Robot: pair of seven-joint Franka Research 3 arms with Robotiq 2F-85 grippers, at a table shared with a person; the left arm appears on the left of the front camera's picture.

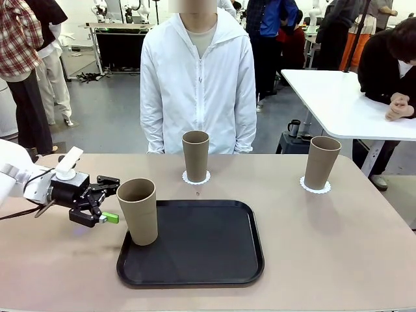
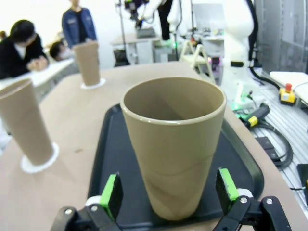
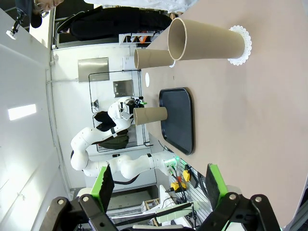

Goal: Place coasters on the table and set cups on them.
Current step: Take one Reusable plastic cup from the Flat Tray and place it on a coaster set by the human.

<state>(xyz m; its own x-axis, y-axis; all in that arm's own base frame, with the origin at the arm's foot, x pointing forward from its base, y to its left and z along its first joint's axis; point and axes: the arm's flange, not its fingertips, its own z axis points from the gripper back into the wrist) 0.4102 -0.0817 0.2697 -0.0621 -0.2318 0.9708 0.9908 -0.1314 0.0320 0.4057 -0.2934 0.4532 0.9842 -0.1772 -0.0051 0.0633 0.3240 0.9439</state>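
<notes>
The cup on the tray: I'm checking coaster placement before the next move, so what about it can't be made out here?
- Front view: the cup hides the tray beneath its base, so a coaster there cannot be told.
- Left wrist view: the cup's own body covers its footing, between the left gripper's open fingers.

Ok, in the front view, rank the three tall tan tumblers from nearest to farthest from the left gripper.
1. Tan tumbler on the black tray, right beside the left gripper.
2. Tumbler on a white doily coaster, table's far middle.
3. Tumbler on a coaster, far right.

Front view faces person; wrist views share tray (image 2: 103, 144), cups.
</notes>
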